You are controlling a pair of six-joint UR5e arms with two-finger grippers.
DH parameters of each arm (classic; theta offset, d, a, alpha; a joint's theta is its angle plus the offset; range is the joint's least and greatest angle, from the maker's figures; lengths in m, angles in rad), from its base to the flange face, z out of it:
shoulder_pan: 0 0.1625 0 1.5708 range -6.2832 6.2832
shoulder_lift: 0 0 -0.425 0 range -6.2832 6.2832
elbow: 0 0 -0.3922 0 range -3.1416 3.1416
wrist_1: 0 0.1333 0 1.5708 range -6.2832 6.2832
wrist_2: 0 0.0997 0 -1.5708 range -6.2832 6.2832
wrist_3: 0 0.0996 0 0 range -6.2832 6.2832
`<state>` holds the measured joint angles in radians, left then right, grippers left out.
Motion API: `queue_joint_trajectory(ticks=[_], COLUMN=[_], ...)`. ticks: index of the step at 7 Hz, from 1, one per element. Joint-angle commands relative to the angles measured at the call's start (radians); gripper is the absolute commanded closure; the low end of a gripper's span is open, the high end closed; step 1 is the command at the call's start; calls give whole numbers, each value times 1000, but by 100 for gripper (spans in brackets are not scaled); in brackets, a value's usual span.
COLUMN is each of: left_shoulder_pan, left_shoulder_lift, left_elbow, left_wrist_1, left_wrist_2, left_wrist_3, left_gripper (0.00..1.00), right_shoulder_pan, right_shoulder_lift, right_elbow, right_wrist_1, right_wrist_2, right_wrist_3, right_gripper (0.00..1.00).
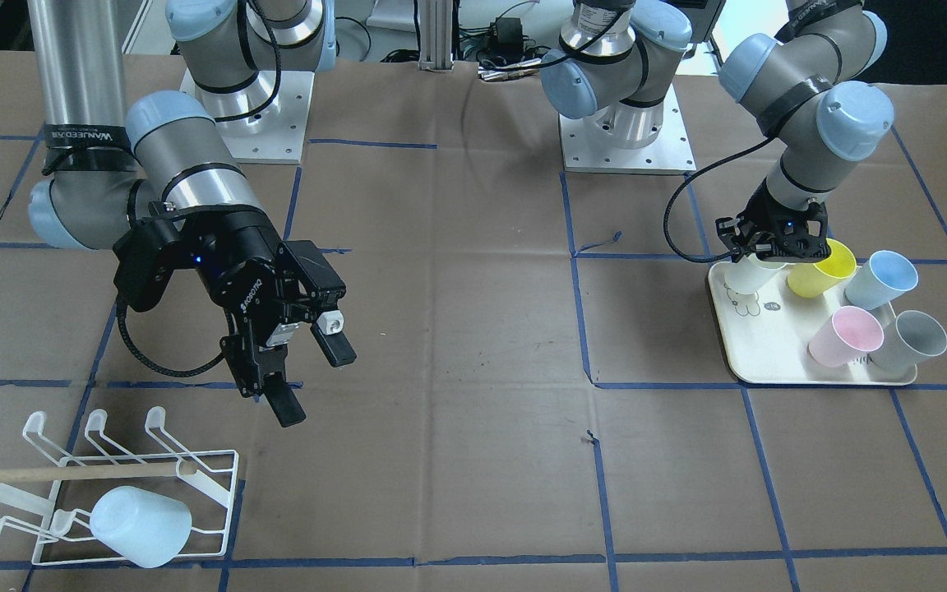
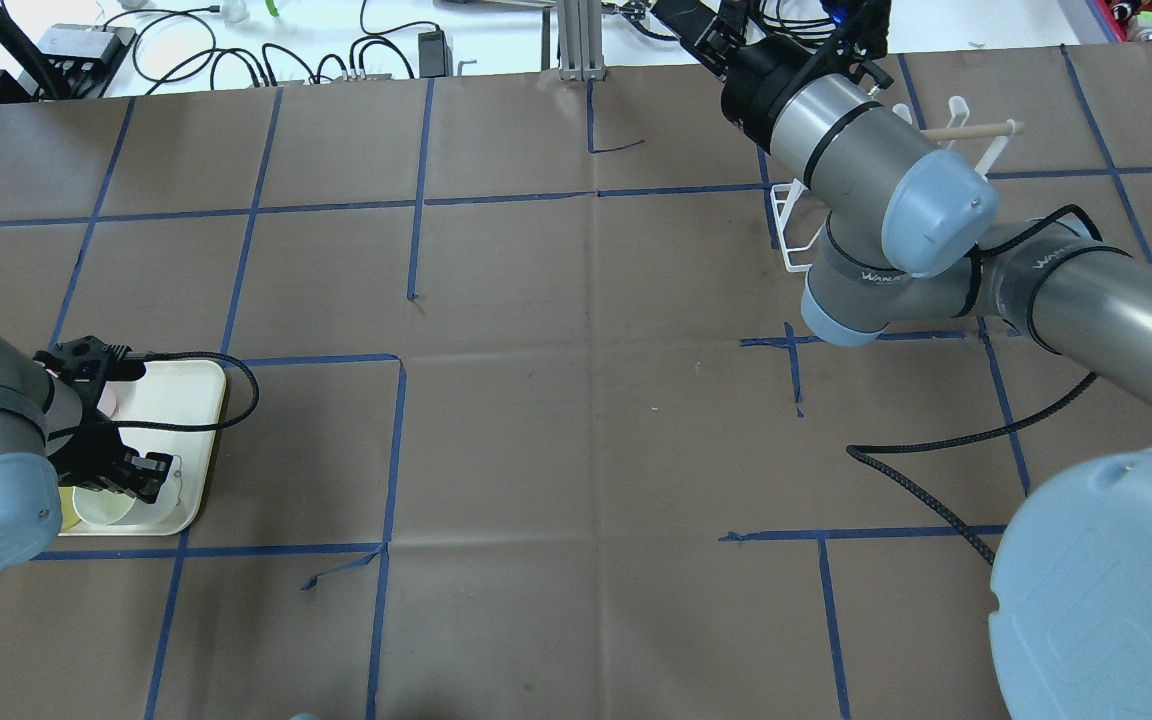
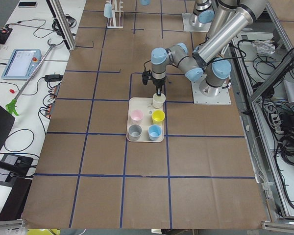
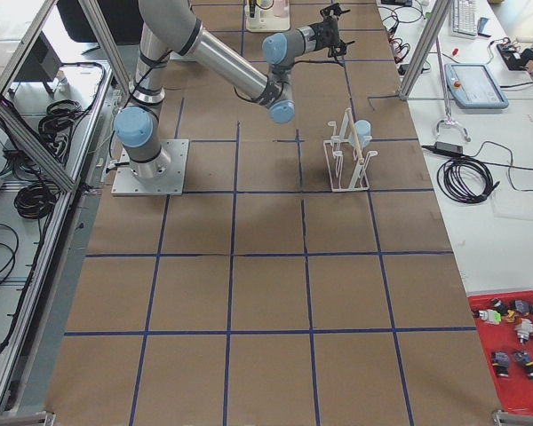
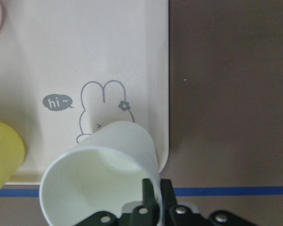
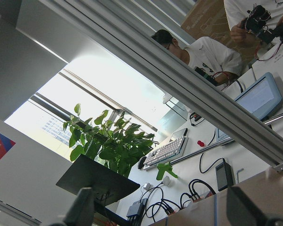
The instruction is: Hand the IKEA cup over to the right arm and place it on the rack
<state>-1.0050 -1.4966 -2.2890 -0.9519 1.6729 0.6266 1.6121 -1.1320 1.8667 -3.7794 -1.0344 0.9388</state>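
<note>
My left gripper [image 1: 761, 256] is shut on the rim of a white cup [image 1: 749, 275] at the corner of the cream tray [image 1: 769, 353]. In the left wrist view the fingers [image 5: 153, 188] pinch the cup [image 5: 99, 179] wall, and the cup is upright. My right gripper [image 1: 315, 382] is open and empty, held in the air above the table near the rack [image 1: 112, 485]. The white wire rack has a wooden dowel handle and a pale blue cup [image 1: 140, 526] on one prong. The overhead view shows the rack [image 2: 976, 140] half hidden behind the right arm [image 2: 876, 170].
Yellow [image 1: 823, 267], blue [image 1: 880, 279], pink [image 1: 845, 335] and grey [image 1: 909, 339] cups stand upright on the tray. Brown paper with blue tape lines covers the table. The arm bases [image 1: 625, 131] stand at the robot's side. A person shows in the right wrist view [image 6: 203, 52].
</note>
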Motion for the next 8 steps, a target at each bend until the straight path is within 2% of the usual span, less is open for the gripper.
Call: queue_joint_trajectory(ticks=[1, 3, 5, 6, 7, 8], left_shoulder_pan=[-12, -56, -133, -147, -164, -200], left_shoulder_lift=[27, 20, -84, -146, -207, -250], left_elbow=[125, 388, 675, 801, 891, 920], left_wrist_1=[-124, -383, -552, -595, -599, -567], left_wrist_2=[1, -8, -7, -25, -104, -211], left_wrist_3=[-2, -14, -33, -31, -24, -25], left_gripper=[100, 100, 100, 100, 100, 100], right_shoulder_pan=[28, 32, 34, 34, 34, 34], right_shoulder_lift=[4, 8, 20, 21, 23, 24], right_elbow=[6, 6, 6, 6, 6, 6], right_wrist_1=[-3, 0, 1, 1, 4, 4], right_wrist_2=[0, 0, -1, 0, -1, 7], right_wrist_3=[189, 312, 388, 390, 390, 402], right_gripper=[0, 0, 0, 0, 0, 0])
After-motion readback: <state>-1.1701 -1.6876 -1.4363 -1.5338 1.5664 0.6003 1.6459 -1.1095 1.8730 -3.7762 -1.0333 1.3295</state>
